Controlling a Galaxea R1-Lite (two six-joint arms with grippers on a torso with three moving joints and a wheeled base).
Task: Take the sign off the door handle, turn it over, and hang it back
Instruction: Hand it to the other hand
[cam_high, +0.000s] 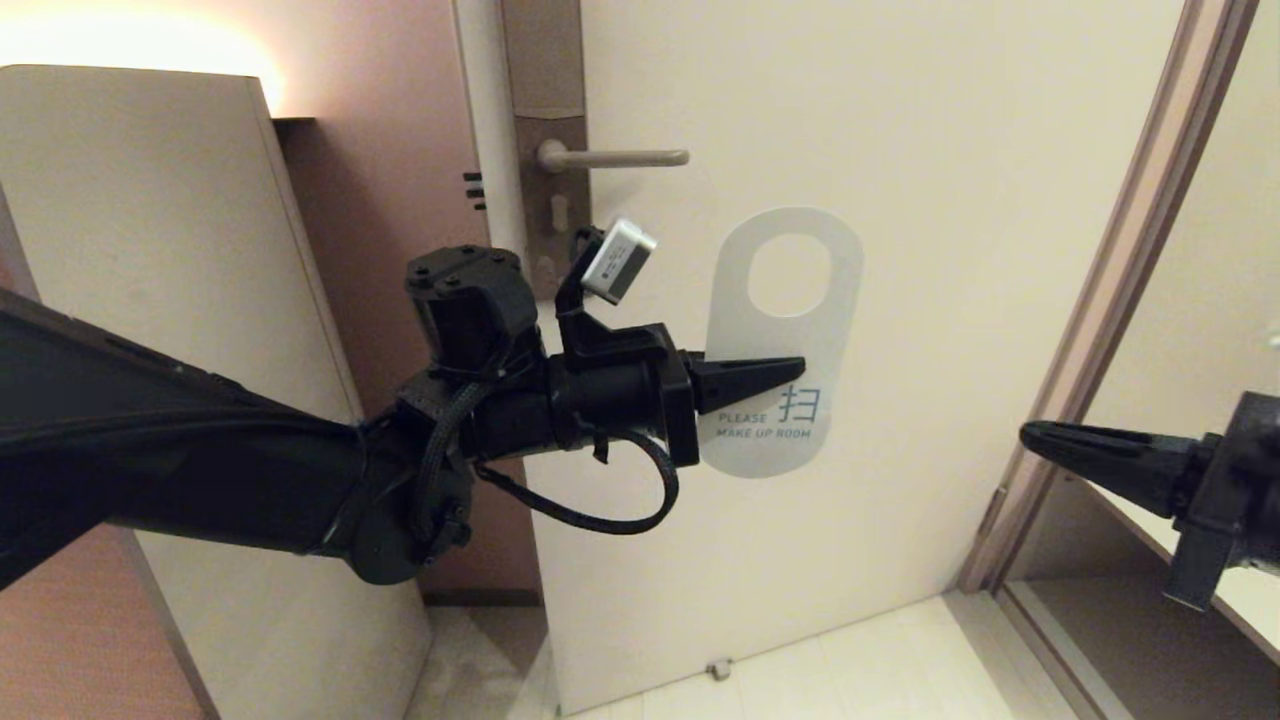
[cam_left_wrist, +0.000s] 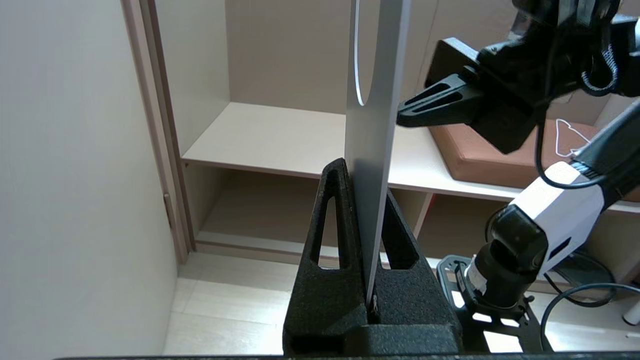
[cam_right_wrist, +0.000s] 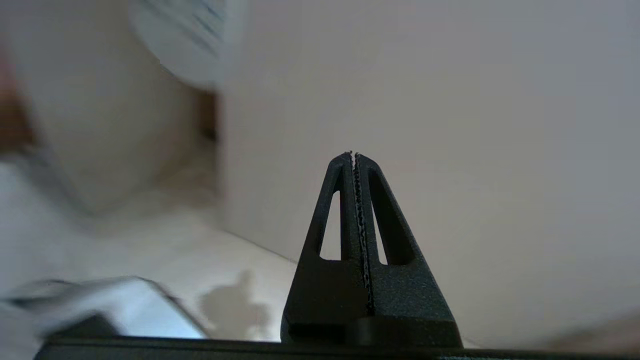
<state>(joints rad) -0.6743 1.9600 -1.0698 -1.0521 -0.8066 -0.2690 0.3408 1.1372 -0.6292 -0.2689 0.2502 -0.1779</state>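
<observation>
While left claw (cam_high: 790, 368) grips | sign (cam_high: 790, 330) upright | hole topmost

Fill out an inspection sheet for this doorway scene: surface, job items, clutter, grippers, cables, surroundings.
Surface: pale door, open; light tiled floor below.
Job items: sign is off the door handle, held upright in front of the door, white side with "PLEASE MAKE UP ROOM" facing the head camera; handle bare and level.
Clutter: nothing seen.
Grippers: left gripper shut on the sign's lower half, beneath the oval hole; right gripper shut, empty, pointing toward the sign from the right, apart from it.
Cables: black cable loops under the left wrist, clear of the sign.
Surroundings: tall beige panel left of the door; open shelves beyond the frame.
</observation>
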